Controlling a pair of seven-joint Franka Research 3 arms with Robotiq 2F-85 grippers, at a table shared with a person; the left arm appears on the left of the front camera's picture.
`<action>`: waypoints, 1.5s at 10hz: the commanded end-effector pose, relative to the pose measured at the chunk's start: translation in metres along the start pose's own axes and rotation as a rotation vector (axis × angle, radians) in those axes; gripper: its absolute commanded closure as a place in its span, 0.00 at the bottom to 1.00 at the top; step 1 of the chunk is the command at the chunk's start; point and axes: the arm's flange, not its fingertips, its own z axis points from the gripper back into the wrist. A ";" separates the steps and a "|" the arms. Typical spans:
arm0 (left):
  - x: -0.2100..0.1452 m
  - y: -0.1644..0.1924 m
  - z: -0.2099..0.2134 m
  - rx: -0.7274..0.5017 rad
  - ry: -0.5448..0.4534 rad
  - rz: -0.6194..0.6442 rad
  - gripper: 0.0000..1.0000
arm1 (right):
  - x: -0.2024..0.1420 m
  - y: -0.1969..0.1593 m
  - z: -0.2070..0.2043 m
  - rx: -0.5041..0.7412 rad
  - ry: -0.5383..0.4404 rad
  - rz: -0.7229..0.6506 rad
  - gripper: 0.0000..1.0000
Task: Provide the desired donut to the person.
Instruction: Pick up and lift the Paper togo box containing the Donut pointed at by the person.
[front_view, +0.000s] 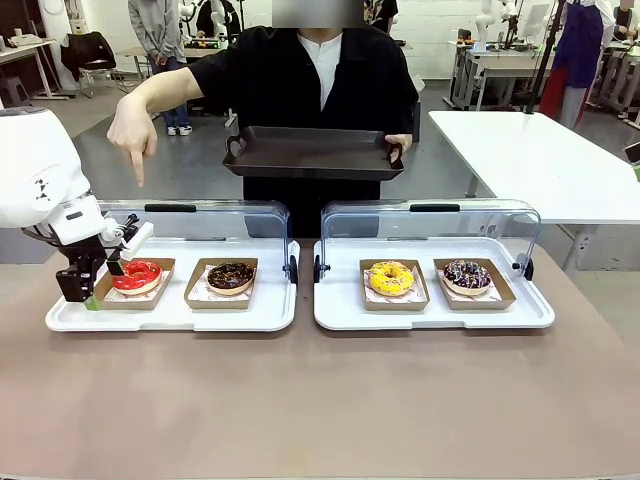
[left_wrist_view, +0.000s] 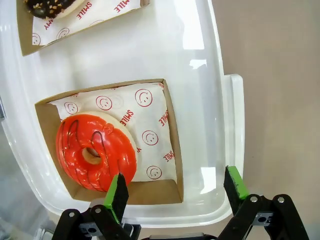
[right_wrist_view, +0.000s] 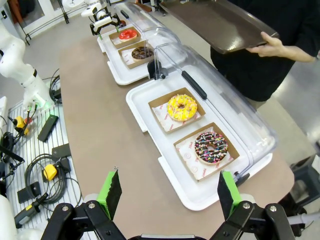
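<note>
Left gripper (left_wrist_view: 175, 185), jaws open and empty, hovers by the red donut (left_wrist_view: 95, 152) at the left tray's (left_wrist_view: 210, 100) left end; right gripper (right_wrist_view: 169, 185), also open, hangs above the desk's (right_wrist_view: 100, 130) right end.

The brown desk (front_view: 300, 400) carries two white trays side by side: left tray (front_view: 170, 318), right tray (front_view: 430, 315). Each has a clear hinged lid, left lid (front_view: 220, 222) and right lid (front_view: 430, 225), raised at the far edge. The left tray holds a chocolate donut (front_view: 231, 277) in a cardboard box (front_view: 195, 293). The right tray holds a yellow donut (front_view: 390, 277) and a sprinkled donut (front_view: 467, 275), each boxed. A white table (front_view: 540, 160) stands at the far right. Cables (right_wrist_view: 31, 175) lie on a wire rack (right_wrist_view: 30, 150) beside the desk
</note>
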 end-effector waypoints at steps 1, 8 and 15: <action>0.000 -0.003 0.009 -0.019 -0.022 0.035 0.00 | 0.000 -0.003 -0.001 0.010 -0.030 0.015 0.00; 0.000 -0.005 -0.010 -0.072 -0.016 0.040 0.00 | 0.000 -0.003 -0.001 0.010 -0.030 0.015 0.00; -0.004 -0.005 -0.018 -0.070 -0.015 0.024 1.00 | 0.000 -0.003 -0.001 0.010 -0.030 0.015 0.00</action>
